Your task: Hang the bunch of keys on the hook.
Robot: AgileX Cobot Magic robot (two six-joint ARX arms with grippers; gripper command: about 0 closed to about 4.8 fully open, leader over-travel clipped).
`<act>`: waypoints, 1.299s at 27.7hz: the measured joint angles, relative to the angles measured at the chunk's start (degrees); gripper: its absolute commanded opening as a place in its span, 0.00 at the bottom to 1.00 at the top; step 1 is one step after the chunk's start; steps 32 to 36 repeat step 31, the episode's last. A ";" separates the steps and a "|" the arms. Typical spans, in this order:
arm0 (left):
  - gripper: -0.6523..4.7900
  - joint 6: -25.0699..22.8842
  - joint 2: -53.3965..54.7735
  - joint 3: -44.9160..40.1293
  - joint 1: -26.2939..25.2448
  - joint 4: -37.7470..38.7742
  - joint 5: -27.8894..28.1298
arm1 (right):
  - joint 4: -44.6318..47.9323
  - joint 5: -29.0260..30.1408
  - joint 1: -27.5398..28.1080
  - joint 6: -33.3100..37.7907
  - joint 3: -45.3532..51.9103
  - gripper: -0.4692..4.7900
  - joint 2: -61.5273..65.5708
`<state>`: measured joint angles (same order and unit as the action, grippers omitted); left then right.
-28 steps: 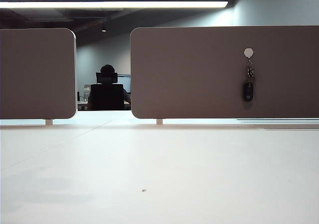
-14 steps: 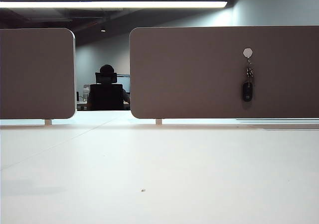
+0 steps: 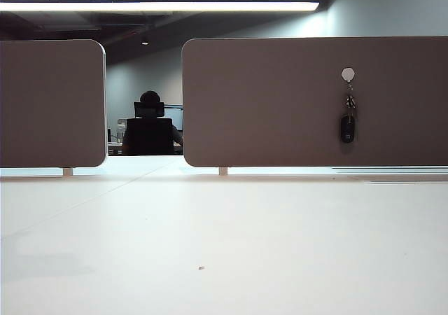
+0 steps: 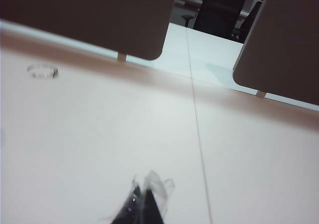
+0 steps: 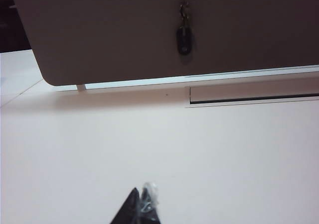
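Note:
The bunch of keys hangs from the small pale hexagonal hook on the right brown panel, with the black fob lowest. In the right wrist view the keys dangle against the same panel, and the hook is cut off by the frame edge. My right gripper is shut and holds nothing, low over the white table and well short of the panel. My left gripper is nearly shut, most likely on a thin bit of clear plastic, over the table near a seam line. Neither gripper shows in the exterior view.
A second brown panel stands at the left, with a gap between the two where a person sits in a black chair. A clear ring lies on the table. A long slot runs below the right panel.
The keys hang still on the hook. A faint shadow on the near left of the table has shrunk. No arm enters the exterior view.

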<state>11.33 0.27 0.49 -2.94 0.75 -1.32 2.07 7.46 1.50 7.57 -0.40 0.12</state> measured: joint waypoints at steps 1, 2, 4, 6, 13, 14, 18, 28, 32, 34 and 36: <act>0.11 -1.46 0.00 0.00 -0.02 -0.52 0.00 | 0.15 0.00 0.31 0.00 0.00 0.09 0.00; 0.11 -2.71 0.00 0.00 -0.02 -1.01 0.02 | 0.20 0.00 0.46 0.00 0.00 0.09 0.00; 0.11 -4.09 0.00 0.00 0.00 -2.05 0.00 | 0.20 0.07 0.46 0.00 0.00 0.09 0.00; 0.11 -4.70 0.00 0.02 -0.02 -3.13 0.02 | 0.17 0.07 0.46 0.00 0.00 0.09 0.00; 0.11 -5.14 0.00 0.00 -0.02 -3.34 0.00 | 0.17 0.07 0.46 0.00 0.00 0.09 0.00; 0.11 -5.14 0.00 0.00 -0.02 -3.34 0.00 | 0.20 0.07 0.46 0.00 0.00 0.09 0.00; 0.11 -5.14 0.00 0.00 -0.02 -3.34 0.00 | 0.20 0.07 0.46 -0.02 0.00 0.09 0.00; 0.11 -5.14 0.00 0.00 -0.02 -3.34 0.00 | 1.62 -2.82 0.46 -3.78 0.00 0.09 0.00; 0.11 -5.14 0.00 0.00 -0.02 -3.34 0.00 | 1.62 -2.89 0.46 -7.26 0.00 0.09 0.00; 0.11 -5.14 0.00 0.00 -0.02 -3.34 0.00 | 1.62 -2.89 0.46 -7.26 0.00 0.09 0.00; 0.11 -5.14 0.00 0.00 -0.02 -3.34 0.00 | 1.62 -2.89 0.46 -7.26 0.00 0.09 0.00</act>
